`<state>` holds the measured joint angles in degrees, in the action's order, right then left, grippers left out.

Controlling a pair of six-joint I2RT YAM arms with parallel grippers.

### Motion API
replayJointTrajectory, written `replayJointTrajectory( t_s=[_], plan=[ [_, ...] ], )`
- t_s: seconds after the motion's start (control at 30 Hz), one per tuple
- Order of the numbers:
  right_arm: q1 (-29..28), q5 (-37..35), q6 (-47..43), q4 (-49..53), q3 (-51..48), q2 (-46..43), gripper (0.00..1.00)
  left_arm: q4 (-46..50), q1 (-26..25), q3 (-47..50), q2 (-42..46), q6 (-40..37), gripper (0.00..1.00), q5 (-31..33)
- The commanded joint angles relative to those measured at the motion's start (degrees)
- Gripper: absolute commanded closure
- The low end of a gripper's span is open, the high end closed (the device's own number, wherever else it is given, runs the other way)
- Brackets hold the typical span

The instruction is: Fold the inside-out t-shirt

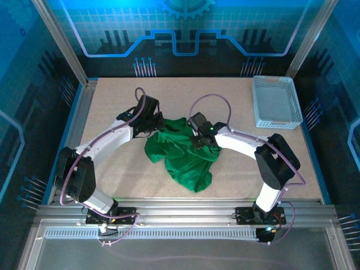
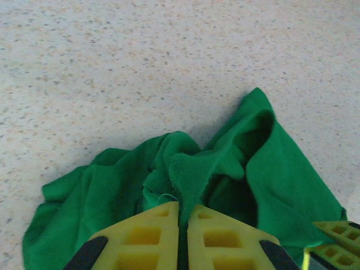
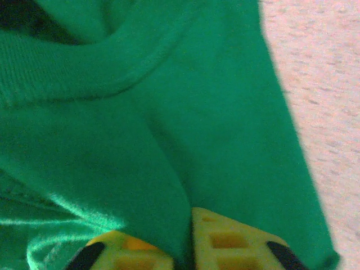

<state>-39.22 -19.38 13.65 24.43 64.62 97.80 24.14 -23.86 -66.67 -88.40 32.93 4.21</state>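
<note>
The bright green t-shirt [image 1: 183, 154] lies crumpled in a heap in the middle of the table, between both arms. My left gripper [image 1: 156, 125] sits at the heap's upper left edge, shut on a fold of the green cloth [image 2: 194, 169] that runs down between its yellow fingers [image 2: 152, 233]. My right gripper [image 1: 198, 139] rests on the heap's upper right part, still closing, with a ridge of the t-shirt [image 3: 169, 146] between its yellow fingers [image 3: 230, 239]. A ribbed hem [image 3: 73, 73] crosses the top of the right wrist view. The tag is hidden.
A white mesh basket [image 1: 275, 101] stands at the back right corner of the table. Bare speckled tabletop [image 1: 112, 169] surrounds the heap. A metal rail [image 1: 185, 209] runs along the near edge.
</note>
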Motion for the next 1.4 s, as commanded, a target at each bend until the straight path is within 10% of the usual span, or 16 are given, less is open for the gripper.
replayJointTrajectory(
  t_s=[0.0, 0.3, 0.43, 0.67, 1.03, 1.37],
  plan=[
    [2.45, -7.44, 3.15, 4.43, -3.06, -8.32, 0.95, -1.70, -1.20, 0.50, -0.67, -1.82, 0.99, -6.82],
    [12.96, 3.84, 10.69, 2.38, -13.90, -18.83, 0.98, -4.83, -15.18, 4.93, -1.09, -3.44, 0.72, -9.48],
    [15.29, 3.62, 12.81, 2.57, -15.48, -19.27, 1.00, -3.77, -10.51, 8.87, 1.51, -0.47, 0.44, -5.75],
    [19.18, 5.29, 14.48, 1.90, -16.94, -21.07, 1.00, -1.84, 0.00, 8.05, 2.74, 1.01, 0.25, -2.46],
    [19.07, 7.26, 13.05, 0.34, -17.24, -21.24, 1.00, -2.45, 1.53, -2.99, -13.40, 1.25, 0.27, -5.79],
    [19.09, 6.00, 12.60, 1.40, -17.02, -22.94, 1.00, -1.36, 1.55, -7.72, -19.00, 1.14, 0.70, -5.48]
  ],
)
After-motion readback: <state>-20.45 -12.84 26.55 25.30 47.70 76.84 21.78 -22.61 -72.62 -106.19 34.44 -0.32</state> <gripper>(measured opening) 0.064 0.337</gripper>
